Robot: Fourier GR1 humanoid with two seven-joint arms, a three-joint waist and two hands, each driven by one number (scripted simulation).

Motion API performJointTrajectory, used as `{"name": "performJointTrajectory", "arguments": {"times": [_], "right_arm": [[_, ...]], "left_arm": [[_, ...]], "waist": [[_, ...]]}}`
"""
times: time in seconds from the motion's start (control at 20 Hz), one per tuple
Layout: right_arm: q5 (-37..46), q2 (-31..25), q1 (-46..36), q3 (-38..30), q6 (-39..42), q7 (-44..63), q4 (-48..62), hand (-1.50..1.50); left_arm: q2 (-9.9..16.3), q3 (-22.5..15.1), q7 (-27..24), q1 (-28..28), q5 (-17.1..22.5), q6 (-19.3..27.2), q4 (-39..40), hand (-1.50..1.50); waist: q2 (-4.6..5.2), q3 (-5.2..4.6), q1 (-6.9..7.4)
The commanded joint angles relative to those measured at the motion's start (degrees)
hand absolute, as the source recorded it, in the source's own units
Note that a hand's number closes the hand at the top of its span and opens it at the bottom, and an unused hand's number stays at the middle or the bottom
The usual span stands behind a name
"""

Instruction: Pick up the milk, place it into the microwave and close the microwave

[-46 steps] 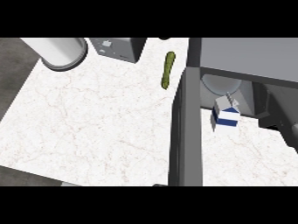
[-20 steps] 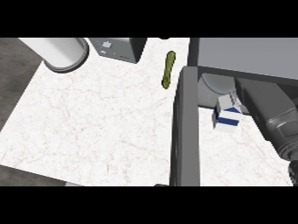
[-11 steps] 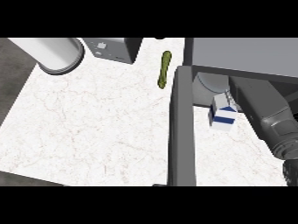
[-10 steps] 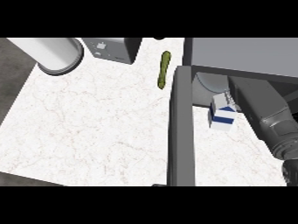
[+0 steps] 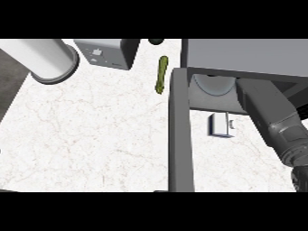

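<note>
The open microwave door (image 5: 181, 135) is standing as a dark bar down the frame's centre, splitting the counter (image 5: 89, 135) in two. Left of it, a wide stretch of marble is lying free. The upper edge is being crowded by a white cylinder (image 5: 39, 58), a grey box (image 5: 106, 52) and a green cucumber (image 5: 161, 80). Right of the door, the right forearm (image 5: 276, 122) is occupying the microwave (image 5: 256, 58) opening, with the milk (image 5: 219, 125) sitting just left of it.

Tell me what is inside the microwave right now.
Inside the microwave only a round plate shows, with the right forearm reaching in. Its roof hides the hand and everything deeper. The milk shows at the opening.
</note>
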Motion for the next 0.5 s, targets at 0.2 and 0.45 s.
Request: {"name": "performJointTrajectory", "arguments": {"times": [0.2, 0.45], "right_arm": [[-3.79, 0.34, 3.88, -2.98, 17.65, -4.93, -1.53, -1.50], [-6.45, 4.32, 5.50, -4.63, 25.08, -5.81, -2.40, -1.50]], "left_arm": [[-4.18, -8.24, -0.30, 0.42, -5.99, -6.06, 1.09, -1.50], [-5.46, -11.24, -1.14, -1.50, -11.77, -10.39, 6.22, -1.50]], "waist": [[-2.07, -0.81, -3.35], [-3.07, -0.97, -5.46]]}}
